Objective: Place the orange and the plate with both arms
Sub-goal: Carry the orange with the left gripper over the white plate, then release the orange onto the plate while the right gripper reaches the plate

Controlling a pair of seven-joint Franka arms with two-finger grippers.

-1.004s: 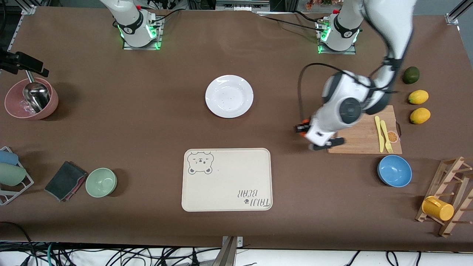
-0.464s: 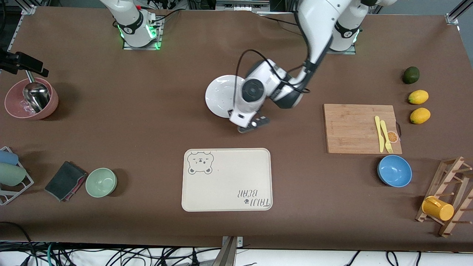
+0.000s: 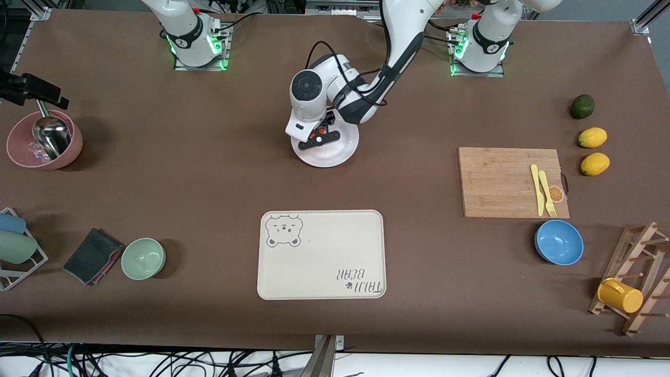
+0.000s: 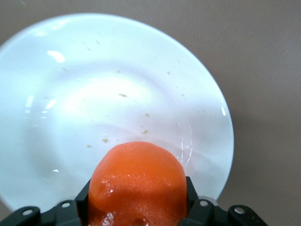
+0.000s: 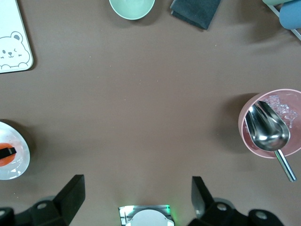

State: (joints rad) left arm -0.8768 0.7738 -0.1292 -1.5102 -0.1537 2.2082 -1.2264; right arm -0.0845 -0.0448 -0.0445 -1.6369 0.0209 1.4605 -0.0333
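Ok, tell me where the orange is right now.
The orange is clamped in the left gripper, over the white plate at mid-table.

The only readable lettering is on the cream rectangular tray (image 3: 321, 255), which lies on the counter nearer to the front camera than the white plate (image 3: 340, 152). In one corner, dark letters printed upside down to that camera seem to read "TAIJI BEAR", though the first word is hard to make out, with a small paw mark beside them. The opposite corner carries a printed bear face. No other writing, numbers or brand marks can be read anywhere.
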